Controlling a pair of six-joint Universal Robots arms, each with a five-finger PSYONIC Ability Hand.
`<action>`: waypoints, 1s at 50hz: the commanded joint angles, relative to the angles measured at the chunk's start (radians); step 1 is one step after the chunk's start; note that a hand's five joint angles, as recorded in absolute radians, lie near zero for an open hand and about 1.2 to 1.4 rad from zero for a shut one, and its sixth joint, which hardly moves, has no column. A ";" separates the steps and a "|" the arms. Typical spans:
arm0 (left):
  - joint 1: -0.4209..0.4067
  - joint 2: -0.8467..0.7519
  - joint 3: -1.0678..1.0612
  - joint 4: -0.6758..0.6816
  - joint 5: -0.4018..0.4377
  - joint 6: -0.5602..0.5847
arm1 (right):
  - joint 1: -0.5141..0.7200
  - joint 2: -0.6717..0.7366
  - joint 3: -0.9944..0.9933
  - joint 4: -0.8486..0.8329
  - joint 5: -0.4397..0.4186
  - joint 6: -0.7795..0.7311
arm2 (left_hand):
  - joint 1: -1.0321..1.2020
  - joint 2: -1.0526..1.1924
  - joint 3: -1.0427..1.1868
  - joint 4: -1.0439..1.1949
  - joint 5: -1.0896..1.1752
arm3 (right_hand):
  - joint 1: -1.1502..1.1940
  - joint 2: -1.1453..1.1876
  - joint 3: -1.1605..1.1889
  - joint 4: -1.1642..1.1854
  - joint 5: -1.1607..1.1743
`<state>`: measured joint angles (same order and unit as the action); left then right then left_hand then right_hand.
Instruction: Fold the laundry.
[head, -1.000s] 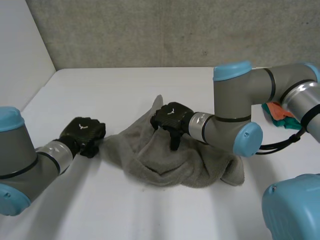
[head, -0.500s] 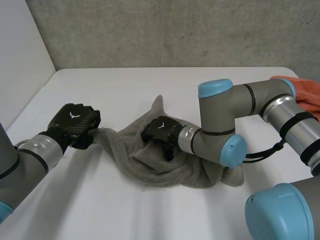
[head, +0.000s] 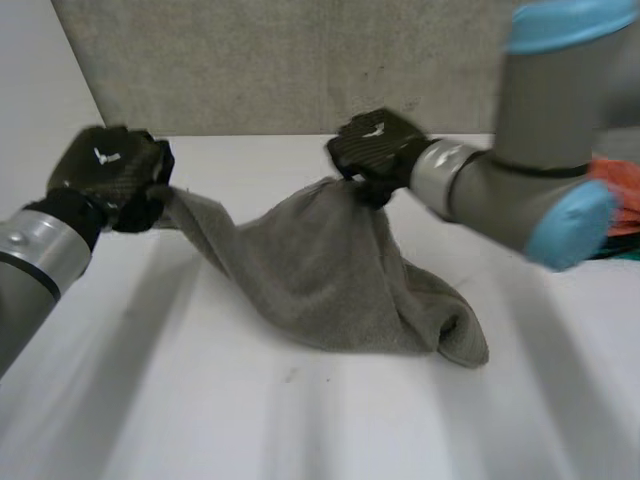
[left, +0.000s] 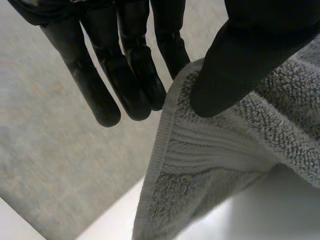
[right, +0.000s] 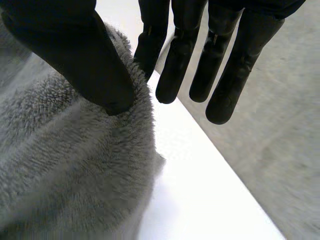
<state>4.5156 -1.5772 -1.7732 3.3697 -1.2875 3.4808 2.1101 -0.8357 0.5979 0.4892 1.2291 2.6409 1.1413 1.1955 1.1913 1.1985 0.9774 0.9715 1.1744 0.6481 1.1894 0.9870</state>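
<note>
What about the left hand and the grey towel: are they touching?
Touching. The left wrist view shows the left hand pinching the towel at its edge, between the thumb and the fingers.

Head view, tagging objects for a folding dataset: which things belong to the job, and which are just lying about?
Job: grey terry towel; left robot hand pinching a corner; right robot hand pinching an edge; orange cloth at the white table's right side.
Lying about: nothing.

White table (head: 300, 420), grey concrete wall (head: 300, 60) behind it, white side wall (head: 35, 80) at left
</note>
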 joint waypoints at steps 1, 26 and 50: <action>-0.015 0.086 -0.012 -0.006 0.002 -0.088 | -0.127 -0.359 0.437 0.048 0.108 -0.261 | 0.255 0.201 0.205 0.198 0.244 | 0.425 0.222 0.748 0.207 0.235; -0.187 -0.454 0.690 0.100 -0.168 0.055 | -0.122 -0.206 0.206 -0.493 0.260 -0.134 | 0.255 0.201 0.205 0.198 0.244 | 0.425 0.222 0.748 0.207 0.235; -0.182 -0.188 0.045 0.310 -0.207 0.027 | -0.133 -0.654 1.080 -0.655 0.216 -0.206 | 0.255 0.201 0.205 0.198 0.244 | 0.425 0.222 0.748 0.207 0.235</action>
<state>4.3254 -1.7711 -1.4921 3.7365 -1.5433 3.5009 1.9801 -1.3910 1.3455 -0.2506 1.4659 2.4988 1.1413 1.1975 1.1928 1.2023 0.9773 0.9764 1.1745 0.6481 1.1899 0.9885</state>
